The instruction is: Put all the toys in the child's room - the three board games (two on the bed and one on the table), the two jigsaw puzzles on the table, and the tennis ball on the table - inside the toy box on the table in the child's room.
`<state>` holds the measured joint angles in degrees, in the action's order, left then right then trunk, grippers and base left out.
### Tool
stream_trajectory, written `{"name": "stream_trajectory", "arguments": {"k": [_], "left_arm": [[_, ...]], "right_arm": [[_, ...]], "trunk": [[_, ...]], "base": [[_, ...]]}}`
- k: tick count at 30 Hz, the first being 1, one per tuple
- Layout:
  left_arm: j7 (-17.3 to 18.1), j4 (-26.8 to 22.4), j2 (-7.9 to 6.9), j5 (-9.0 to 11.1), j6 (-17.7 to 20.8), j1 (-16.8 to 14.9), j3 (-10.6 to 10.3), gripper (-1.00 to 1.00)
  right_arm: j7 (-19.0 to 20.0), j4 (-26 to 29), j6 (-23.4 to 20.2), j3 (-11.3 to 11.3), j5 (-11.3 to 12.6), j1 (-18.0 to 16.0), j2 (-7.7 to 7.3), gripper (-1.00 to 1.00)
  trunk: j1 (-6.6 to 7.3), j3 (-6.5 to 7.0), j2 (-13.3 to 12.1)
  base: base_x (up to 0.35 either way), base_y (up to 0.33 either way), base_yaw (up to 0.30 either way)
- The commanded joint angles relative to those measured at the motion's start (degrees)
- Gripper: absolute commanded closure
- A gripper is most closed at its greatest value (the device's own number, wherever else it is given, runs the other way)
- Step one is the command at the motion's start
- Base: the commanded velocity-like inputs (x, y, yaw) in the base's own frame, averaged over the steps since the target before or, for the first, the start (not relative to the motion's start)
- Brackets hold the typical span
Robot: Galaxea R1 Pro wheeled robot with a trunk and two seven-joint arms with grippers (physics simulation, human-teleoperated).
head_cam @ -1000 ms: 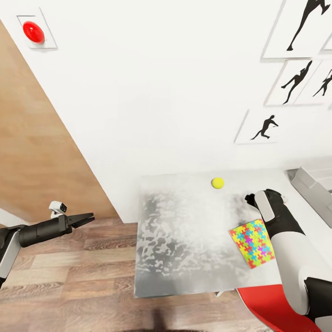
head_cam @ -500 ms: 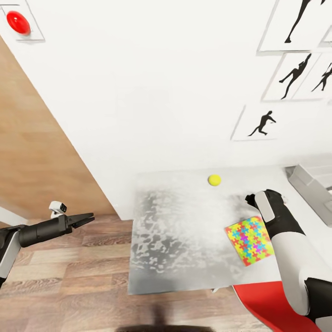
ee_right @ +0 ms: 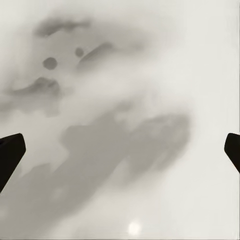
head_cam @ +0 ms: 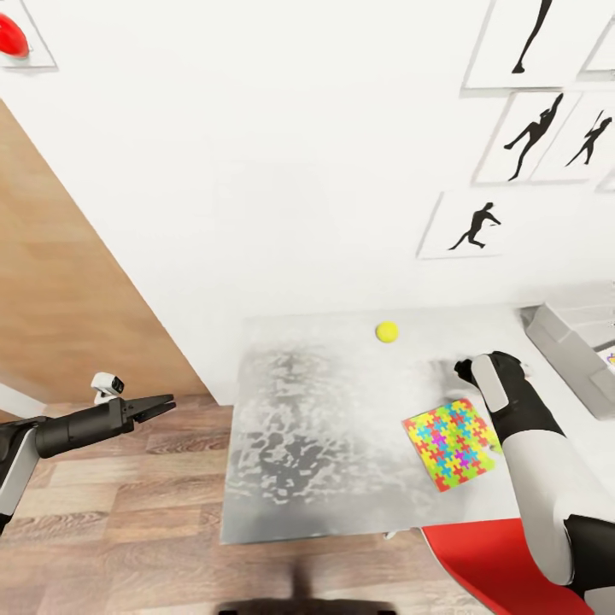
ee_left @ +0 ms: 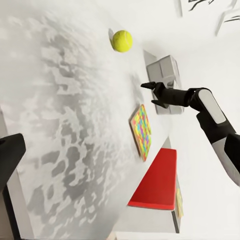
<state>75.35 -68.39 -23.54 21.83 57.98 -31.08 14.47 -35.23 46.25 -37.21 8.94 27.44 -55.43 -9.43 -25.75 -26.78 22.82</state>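
The yellow tennis ball (head_cam: 387, 331) (ee_left: 122, 40) lies near the far edge of the white table (head_cam: 325, 444). A jigsaw puzzle (head_cam: 450, 443) (ee_left: 141, 131) lies flat near the table's front right. The grey toy box (head_cam: 566, 343) (ee_left: 163, 69) stands at the right edge of the head view. My right gripper (head_cam: 464, 369) (ee_left: 148, 94) (ee_right: 120, 150) hovers open over bare tabletop between ball and puzzle, holding nothing. My left gripper (head_cam: 166, 403) hangs open over the floor, left of the table and well short of it. The bed and the board games are out of view.
A red chair seat (head_cam: 504, 564) (ee_left: 157, 180) sits under the table's front right corner. A wood panel (head_cam: 60, 282) stands at the left, wood-plank floor (head_cam: 111, 521) lies below it. On the white wall are a red button (head_cam: 8, 34) and framed silhouettes (head_cam: 465, 225).
The whole picture has shifted: table, ball and puzzle sit further left, wall button and pictures higher, so the camera moved. Both arms hold the same pose.
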Motion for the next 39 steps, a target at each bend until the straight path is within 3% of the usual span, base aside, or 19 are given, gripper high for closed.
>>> {"name": "stream_trajectory", "arguments": {"k": [1,24,39], "left_arm": [[0.1,0.0,-0.02,0.1,0.5,0.0,0.0,-1.00],[0.1,0.0,-0.02,0.1,0.6,0.0,0.0,-1.00],[0.1,0.0,-0.02,0.1,0.6,0.0,0.0,-1.00]], "right_arm": [[-0.5,0.1,0.1,-0.1,0.6,0.0,0.00,-1.00],[-0.5,-0.1,0.4,-0.3,0.6,0.0,0.11,-1.00],[-0.5,-0.1,0.4,-0.3,0.6,0.1,0.11,-1.00]], "trunk": [[-0.03,-0.10,0.1],[-0.03,-1.94,0.1],[-0.03,-2.10,0.1]], "base": [[0.000,-0.083,0.000],[-0.098,0.002,0.000],[-0.051,0.069,0.000]]}}
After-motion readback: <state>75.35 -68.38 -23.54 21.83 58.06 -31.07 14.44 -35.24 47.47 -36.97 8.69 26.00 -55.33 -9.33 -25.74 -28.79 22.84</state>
